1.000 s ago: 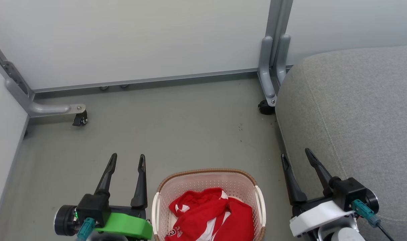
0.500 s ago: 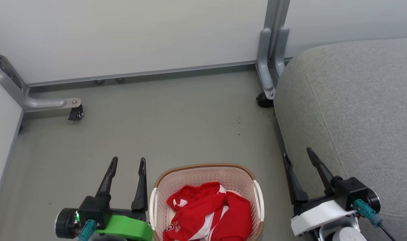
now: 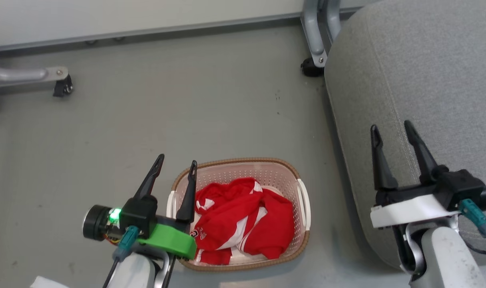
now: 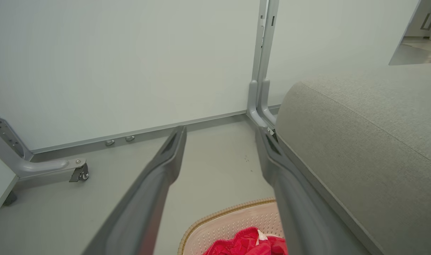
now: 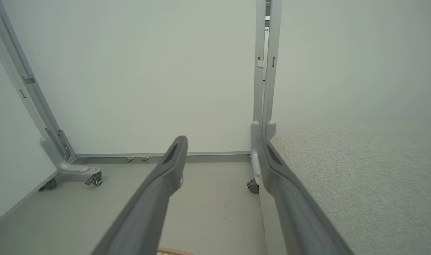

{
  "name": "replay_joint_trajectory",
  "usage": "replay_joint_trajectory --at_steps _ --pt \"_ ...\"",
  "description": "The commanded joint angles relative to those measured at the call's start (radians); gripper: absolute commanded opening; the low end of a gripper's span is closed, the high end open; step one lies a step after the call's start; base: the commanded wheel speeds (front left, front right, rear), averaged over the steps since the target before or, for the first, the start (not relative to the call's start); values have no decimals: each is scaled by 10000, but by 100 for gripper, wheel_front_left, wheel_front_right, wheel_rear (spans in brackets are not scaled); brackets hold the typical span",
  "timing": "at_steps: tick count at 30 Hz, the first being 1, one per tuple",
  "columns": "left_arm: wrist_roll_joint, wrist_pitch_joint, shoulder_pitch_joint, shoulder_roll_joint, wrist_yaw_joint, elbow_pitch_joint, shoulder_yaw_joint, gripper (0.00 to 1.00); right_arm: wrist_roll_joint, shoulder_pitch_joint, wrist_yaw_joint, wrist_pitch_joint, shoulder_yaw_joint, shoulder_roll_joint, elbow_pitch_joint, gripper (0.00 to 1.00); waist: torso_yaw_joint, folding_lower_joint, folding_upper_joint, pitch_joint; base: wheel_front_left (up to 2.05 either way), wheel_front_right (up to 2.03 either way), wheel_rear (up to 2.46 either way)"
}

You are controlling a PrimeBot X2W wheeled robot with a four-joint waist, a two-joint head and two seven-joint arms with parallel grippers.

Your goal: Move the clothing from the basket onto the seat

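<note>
The head view shows the red clothing (image 3: pixel 243 216) heaped in the basket (image 3: pixel 235 161), beside the spread, empty fingers of the left gripper (image 3: pixel 177 160). The left wrist view sees just its top, low between them. The right gripper (image 3: pixel 390 125), spread too, is over the seat (image 3: pixel 427 60).

Open floor (image 3: pixel 167 100) spans the frame's upper left and centre. The basket (image 3: pixel 247 172) at lower centre stands open-topped. The seat (image 3: pixel 427 60) walls off the right; a castered frame leg (image 3: pixel 313 38) stands at the top.
</note>
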Motion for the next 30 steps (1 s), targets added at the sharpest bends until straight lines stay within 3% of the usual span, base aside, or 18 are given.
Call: replay_joint_trajectory --at_steps 1,10,17,30 --pt "248 -7 -505 58 -95 226 -99 100 -121 -356 1 -35 -193 -25 -169 100 -220 0 0 1481 0 0 0" --pt "1274 -5 -2741 620 -350 2419 -1351 100 -420 -1500 1 -33 -783 -69 -1014 100 -631 0 0 3743 0 0 0" --pt "2489 -5 -4890 1312 -417 4343 -3727 100 -474 -2374 1 -35 -547 -47 -1533 100 -1253 0 0 5299 0 0 0" --pt "2653 302 -7586 1694 -414 8534 -6383 100 -63 -2766 1 -35 19 -9 -2524 100 -2612 0 0 7096 0 0 0"
